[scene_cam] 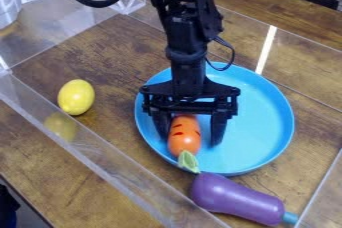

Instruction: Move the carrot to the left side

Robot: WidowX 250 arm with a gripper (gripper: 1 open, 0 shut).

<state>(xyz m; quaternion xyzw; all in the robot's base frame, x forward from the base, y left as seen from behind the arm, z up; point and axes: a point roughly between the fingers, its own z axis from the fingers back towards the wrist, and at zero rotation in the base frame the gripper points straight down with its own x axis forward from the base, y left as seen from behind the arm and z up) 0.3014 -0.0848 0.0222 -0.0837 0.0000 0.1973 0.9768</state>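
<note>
Carrot lies on the blue plate, near the plate's front-left rim, orange body pointing up-picture and green leafy top toward the near edge, just over the rim. Pincer stands straight down over it on the black arm; jaws released, spread wide, one finger on each side of the carrot. Fingers straddle the orange body; cannot tell whether either fingertip touches it. Carrot not lifted: it rests on the plate surface.

Yellow lemon sits on the wooden table, well to the left of the plate, apart from it. Purple eggplant lies on the table just in front of the plate, below the carrot's leafy end, its green stem end pointing right. Clear plastic wall runs along the near left edge of the table.
</note>
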